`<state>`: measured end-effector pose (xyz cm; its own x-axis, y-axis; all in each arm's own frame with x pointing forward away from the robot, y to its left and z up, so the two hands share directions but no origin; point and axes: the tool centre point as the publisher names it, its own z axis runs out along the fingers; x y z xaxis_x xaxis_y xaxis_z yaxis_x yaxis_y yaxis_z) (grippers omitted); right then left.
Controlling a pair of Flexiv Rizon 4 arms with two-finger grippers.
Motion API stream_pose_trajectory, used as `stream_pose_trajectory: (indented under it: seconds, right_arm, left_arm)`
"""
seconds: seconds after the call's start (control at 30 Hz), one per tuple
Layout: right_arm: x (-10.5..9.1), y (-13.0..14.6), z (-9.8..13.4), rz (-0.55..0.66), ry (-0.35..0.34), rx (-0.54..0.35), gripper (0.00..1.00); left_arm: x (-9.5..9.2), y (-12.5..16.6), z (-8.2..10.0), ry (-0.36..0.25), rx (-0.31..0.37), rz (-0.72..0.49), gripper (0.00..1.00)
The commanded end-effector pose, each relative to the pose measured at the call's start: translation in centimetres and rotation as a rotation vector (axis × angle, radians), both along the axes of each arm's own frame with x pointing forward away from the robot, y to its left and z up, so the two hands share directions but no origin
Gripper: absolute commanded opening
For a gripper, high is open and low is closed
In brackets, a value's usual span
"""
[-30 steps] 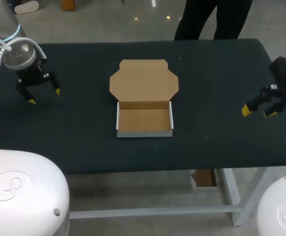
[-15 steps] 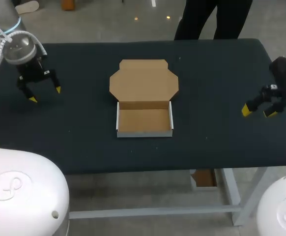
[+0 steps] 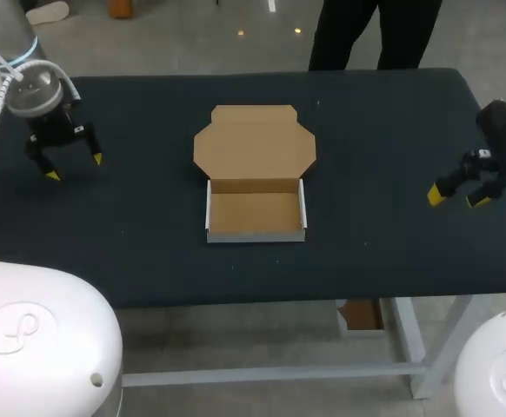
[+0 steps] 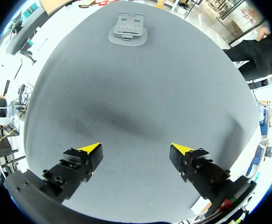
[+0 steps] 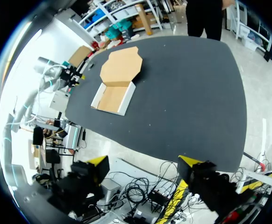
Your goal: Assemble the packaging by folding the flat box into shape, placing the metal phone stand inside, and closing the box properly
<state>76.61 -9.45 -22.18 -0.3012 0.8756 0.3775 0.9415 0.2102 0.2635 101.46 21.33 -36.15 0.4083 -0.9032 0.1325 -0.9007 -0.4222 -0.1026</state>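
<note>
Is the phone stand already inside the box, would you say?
No, the open box shows only bare cardboard on its floor.

A dark tabletop (image 3: 383, 130) carries an open cardboard box (image 3: 256, 213) near its middle, the lid (image 3: 255, 142) spread flat behind the tray. A grey metal phone stand (image 4: 128, 29) lies flat near the tabletop's edge

The box (image 3: 255, 178) is sitting mid-counter (image 3: 140, 234), its low tray walls standing up and its lid lying flat behind it. Bare counter is stretching wide on both sides, out to the right pincer (image 3: 456, 198) hanging at the right edge. Bare counter is also running from the left pincer (image 4: 136, 149) to the stand (image 4: 128, 29) well ahead
</note>
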Motion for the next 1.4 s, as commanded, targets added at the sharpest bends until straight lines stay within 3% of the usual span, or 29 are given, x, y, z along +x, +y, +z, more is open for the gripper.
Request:
stream_pose_trajectory:
  seconds: [0.03,0.3,0.7,1.4]
  right_arm:
    - [-0.1,0.0,0.2,0.001,0.002,0.0,1.0]
    - [-0.1,0.0,0.2,0.001,0.002,0.0,1.0]
    - [-0.1,0.0,0.2,0.001,0.002,0.0,1.0]
    - [-0.1,0.0,0.2,0.001,0.002,0.0,1.0]
  left_arm:
    - [1.4,1.0,-1.3,0.004,-0.007,-0.005,1.0]
    - [2.9,2.6,-3.1,-0.014,0.014,-0.011,1.0]
    - [5.1,4.0,-3.3,-0.022,0.071,-0.024,1.0]
    - [8.5,6.2,-3.9,-0.011,0.072,-0.033,1.0]
